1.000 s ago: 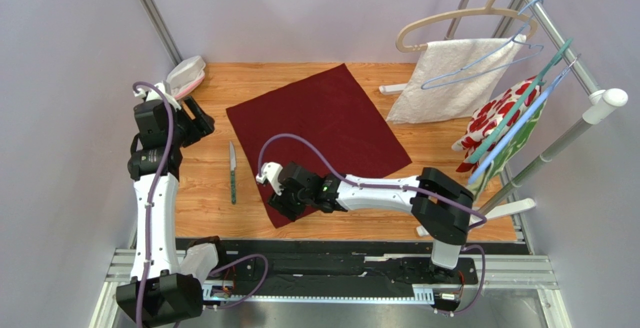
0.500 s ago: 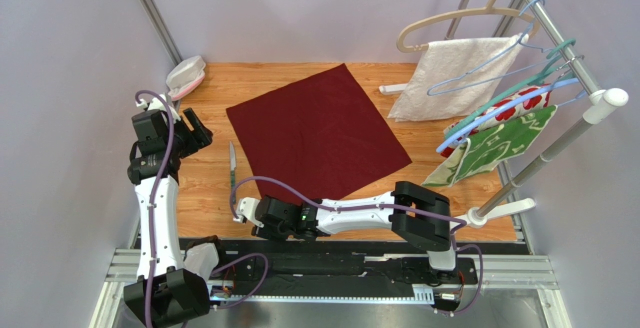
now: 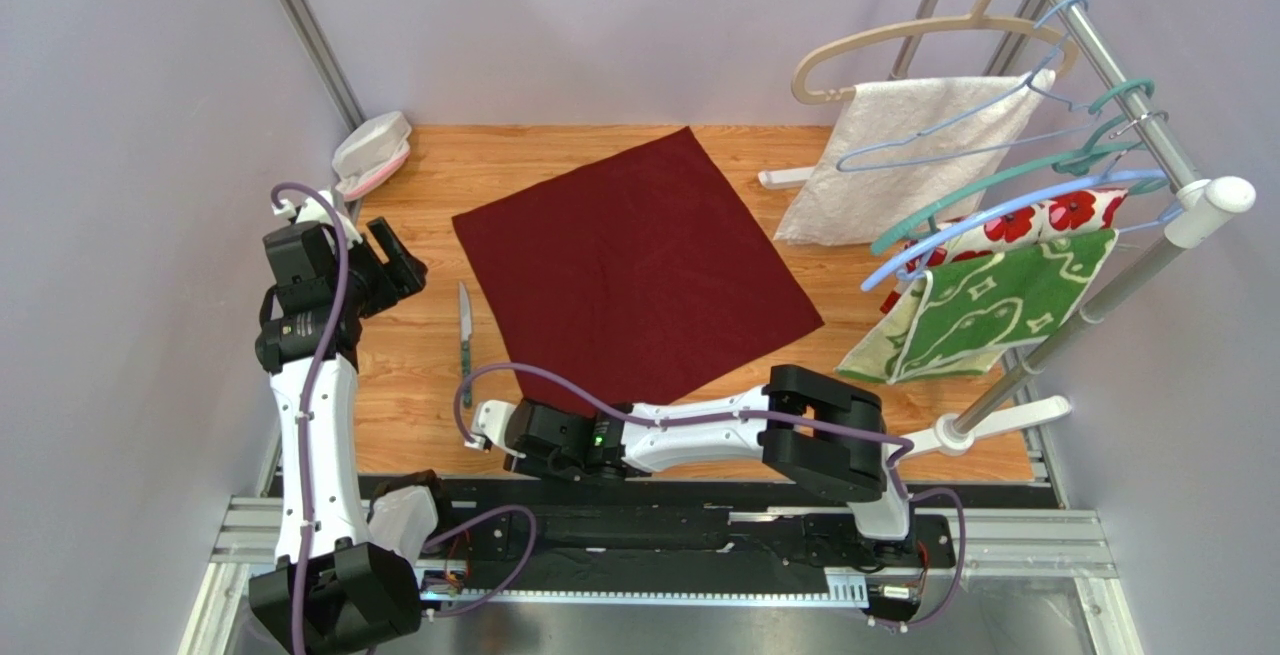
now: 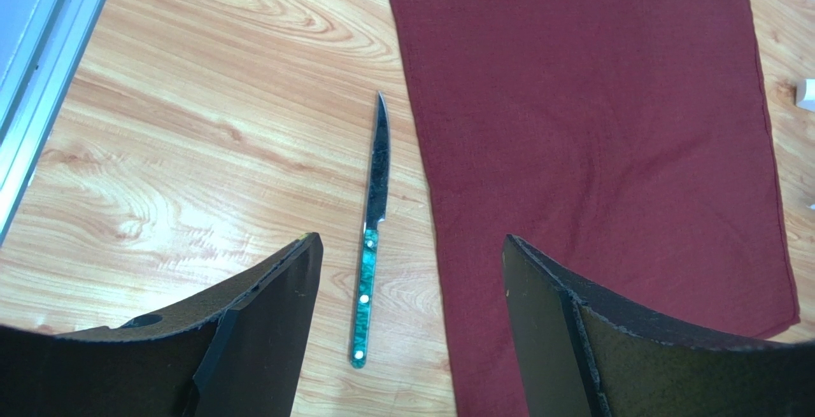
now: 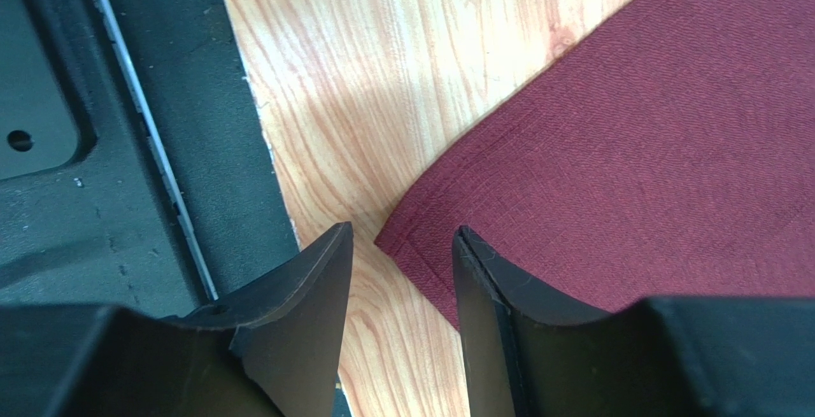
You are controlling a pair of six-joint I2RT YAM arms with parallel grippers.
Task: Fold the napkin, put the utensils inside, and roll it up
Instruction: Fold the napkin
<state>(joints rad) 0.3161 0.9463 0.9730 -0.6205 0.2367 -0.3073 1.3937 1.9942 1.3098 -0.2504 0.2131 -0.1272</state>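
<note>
The maroon napkin (image 3: pixel 639 258) lies flat and unfolded in the middle of the wooden table. One knife (image 3: pixel 466 343) with a silvery blade and a teal handle lies just left of it; no other utensil shows. My left gripper (image 3: pixel 394 258) is open and empty, hovering above the knife (image 4: pixel 371 216), with the napkin's left edge (image 4: pixel 593 121) beside it. My right gripper (image 3: pixel 526 441) is open and low at the napkin's near corner (image 5: pixel 397 240). That corner lies in the gap between my fingers (image 5: pixel 311 293), untouched.
A white textured towel (image 3: pixel 909 160) and floral cloths (image 3: pixel 999 288) hang on hangers from a rack at the right. A white and pink container (image 3: pixel 371 153) sits at the back left. The black base rail (image 5: pixel 143 150) runs close beside the right gripper.
My right gripper moved left and toward the near edge, off the napkin's surface to its near corner. The floral cloths swung round. The left arm drew back slightly.
</note>
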